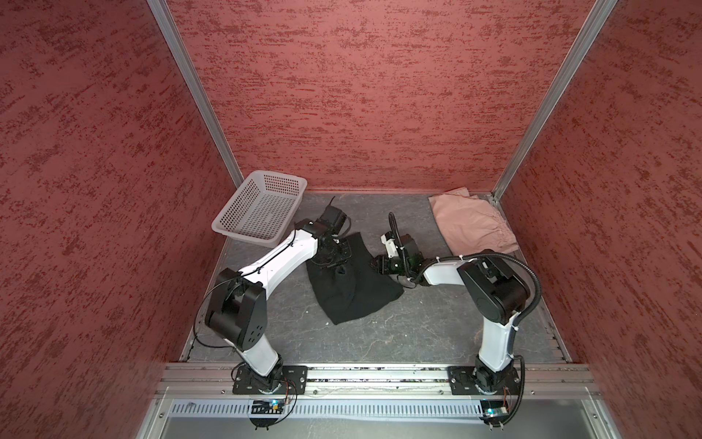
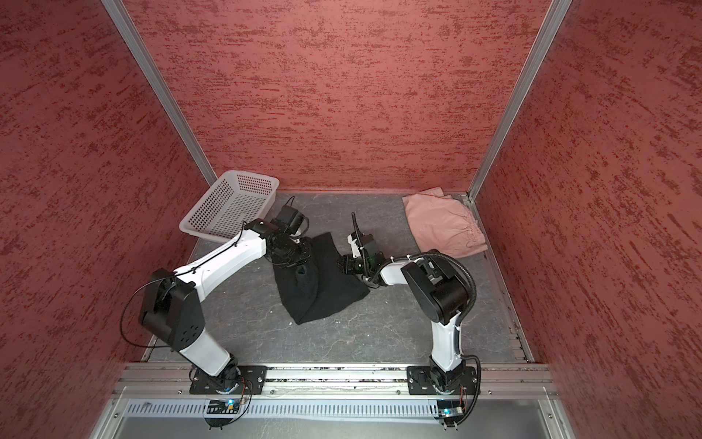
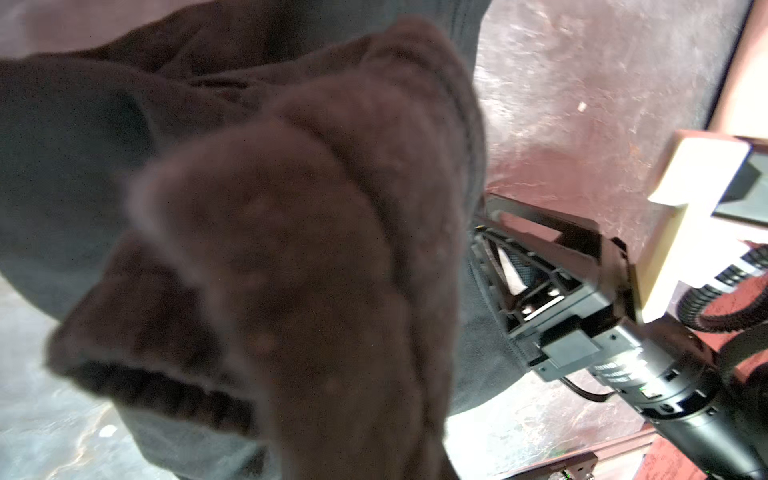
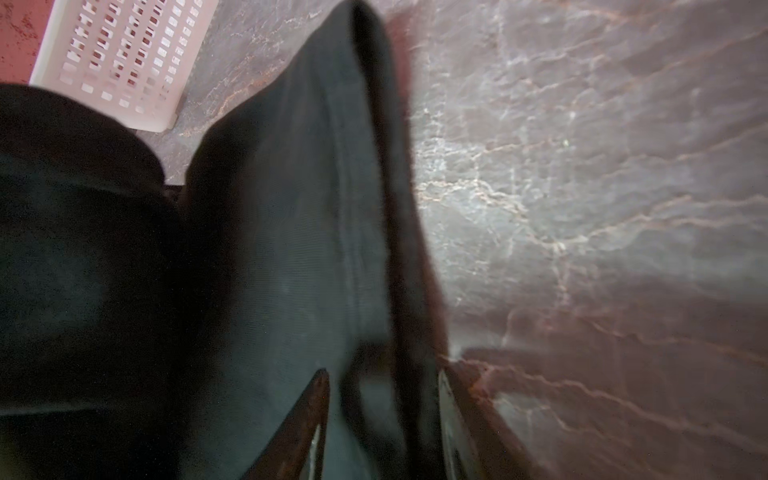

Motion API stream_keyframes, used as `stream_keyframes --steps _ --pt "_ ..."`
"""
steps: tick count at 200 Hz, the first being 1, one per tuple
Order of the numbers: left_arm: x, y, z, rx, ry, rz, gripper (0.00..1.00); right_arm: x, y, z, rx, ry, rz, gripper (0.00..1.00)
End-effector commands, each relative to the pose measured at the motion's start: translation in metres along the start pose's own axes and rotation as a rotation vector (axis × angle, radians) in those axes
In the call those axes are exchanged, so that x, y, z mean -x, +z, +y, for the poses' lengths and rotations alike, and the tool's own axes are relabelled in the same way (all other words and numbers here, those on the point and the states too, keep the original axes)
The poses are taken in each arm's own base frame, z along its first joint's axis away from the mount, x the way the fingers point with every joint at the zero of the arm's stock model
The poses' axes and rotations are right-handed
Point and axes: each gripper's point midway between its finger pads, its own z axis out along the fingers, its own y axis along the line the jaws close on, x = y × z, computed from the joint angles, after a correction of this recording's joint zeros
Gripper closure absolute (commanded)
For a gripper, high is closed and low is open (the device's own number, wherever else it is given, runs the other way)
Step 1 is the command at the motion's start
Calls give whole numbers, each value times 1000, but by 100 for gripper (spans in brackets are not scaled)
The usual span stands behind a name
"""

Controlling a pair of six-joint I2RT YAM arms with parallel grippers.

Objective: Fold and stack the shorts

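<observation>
**Containers**
- Basket: white, perforated, at the rear left of the table. In both top views its holed floor and walls show bare across the whole inside. Neither pair of shorts touches it.

**Task items**
- Black shorts: in the middle of the table, between the two grippers, rumpled. The rear part rises in a ridge toward the grippers. The front part lies on the table.
- Pink shorts: folded flat at the rear right corner, against the wall, well apart from the black shorts and from both grippers.

**Left gripper**
- Position: at the rear left edge of the black shorts, just beside the basket's near corner.
- Jaws: cannot tell. In the left wrist view bunched dark fabric fills the frame close to the lens and hides the fingers. The top views show only dark parts against dark cloth.

**Right gripper**
- Position: at the right edge of the black shorts, pointing toward the left gripper.
- Jaws: narrow. In the right wrist view one finger stands on each side of a raised fold of the black shorts, which fills the gap between them. The fold runs away from the fingers as a taut ridge, with the basket beyond it.
</observation>
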Motion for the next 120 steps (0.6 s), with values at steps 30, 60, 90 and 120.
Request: stream_keyframes --steps 30,60,90,120 --pt "15 -5 -54 -91 89 -46 1 -14 4 -10 -21 58 26 55" --pt "19 -43 -95 -170 172 -94 1 -4 -20 -24 -114 85 -5 52" --pt "17 -82 -78 -148 186 -164 1 25 -85 -34 -243 45 -102 47" --pt "12 -89 -20 -136 90 -194 0 31 -121 2 -161 -84 -77 41"
